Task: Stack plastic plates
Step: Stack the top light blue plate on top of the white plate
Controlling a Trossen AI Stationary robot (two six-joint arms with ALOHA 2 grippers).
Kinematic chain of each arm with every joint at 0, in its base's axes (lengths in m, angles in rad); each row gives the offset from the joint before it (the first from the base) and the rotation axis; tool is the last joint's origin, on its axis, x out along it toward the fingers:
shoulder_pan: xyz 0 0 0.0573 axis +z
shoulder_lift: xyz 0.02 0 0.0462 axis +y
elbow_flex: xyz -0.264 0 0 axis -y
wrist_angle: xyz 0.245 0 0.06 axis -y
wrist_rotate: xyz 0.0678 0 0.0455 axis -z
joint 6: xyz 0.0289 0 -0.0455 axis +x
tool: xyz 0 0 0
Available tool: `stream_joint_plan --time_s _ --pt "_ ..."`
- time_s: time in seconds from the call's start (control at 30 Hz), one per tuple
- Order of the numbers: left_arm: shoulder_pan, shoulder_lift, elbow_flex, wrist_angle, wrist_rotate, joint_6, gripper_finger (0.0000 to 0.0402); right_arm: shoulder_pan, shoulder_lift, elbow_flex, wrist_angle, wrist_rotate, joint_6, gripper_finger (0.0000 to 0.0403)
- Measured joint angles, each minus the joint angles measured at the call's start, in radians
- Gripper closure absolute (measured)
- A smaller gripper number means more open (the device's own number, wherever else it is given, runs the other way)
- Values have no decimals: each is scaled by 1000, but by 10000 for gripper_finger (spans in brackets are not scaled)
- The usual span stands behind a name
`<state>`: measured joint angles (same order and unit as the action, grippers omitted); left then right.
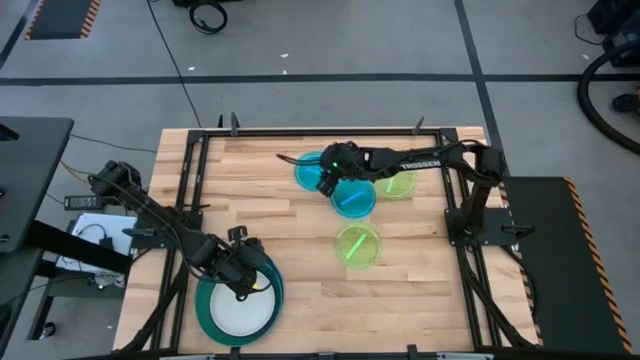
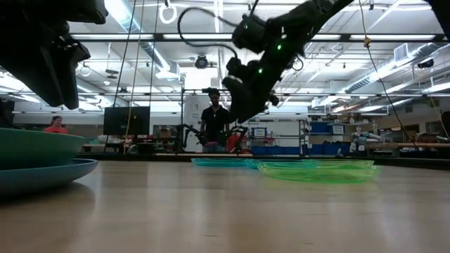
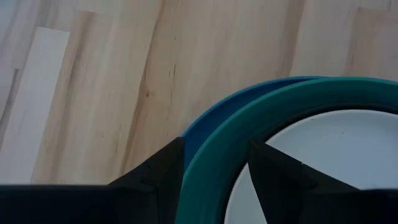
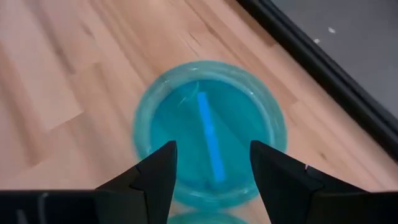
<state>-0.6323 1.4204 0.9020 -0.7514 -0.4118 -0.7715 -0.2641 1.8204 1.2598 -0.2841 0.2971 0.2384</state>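
A stack sits near the table's near edge, left of middle. In it a white plate [image 1: 236,312] lies in the large teal plate [image 1: 207,310], which rests on the blue plate [image 1: 277,285]. No black plate shows. My left gripper [image 1: 243,275] is open above the stack's far rim, and its fingers straddle the teal rim [image 3: 211,155]. In the low view it hangs clear above the teal plate [image 2: 35,147]. My right gripper [image 1: 328,180] is open and hovers over a cyan plate [image 4: 208,130] near the far edge. A second cyan plate [image 1: 352,198] lies right beside it.
Two lime green plates lie flat on the wood, one [image 1: 398,184] beside the cyan pair and one [image 1: 357,244] alone toward the middle. A dark frame [image 1: 190,200] runs round the table. Bare wood lies between the stack and the small plates. People stand in the room beyond [image 2: 214,119].
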Motion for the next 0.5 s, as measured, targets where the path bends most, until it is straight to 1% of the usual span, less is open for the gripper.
stream_joint_plan --time_s 0.1,0.23,0.3,0.43,0.5 --pt "0 0 0 2 0 -1 221 -48 32 -2 1 -29 6 191" --pt "0 0 0 4 0 -1 221 -131 74 -1 2 -124 55 193" --pt "0 0 0 5 0 -2 221 -168 90 -1 1 -164 80 196" --pt "0 0 0 4 0 -1 221 -217 104 -1 1 -209 106 207" --pt "0 0 0 4 0 2 221 -241 110 -1 -11 -254 116 213"
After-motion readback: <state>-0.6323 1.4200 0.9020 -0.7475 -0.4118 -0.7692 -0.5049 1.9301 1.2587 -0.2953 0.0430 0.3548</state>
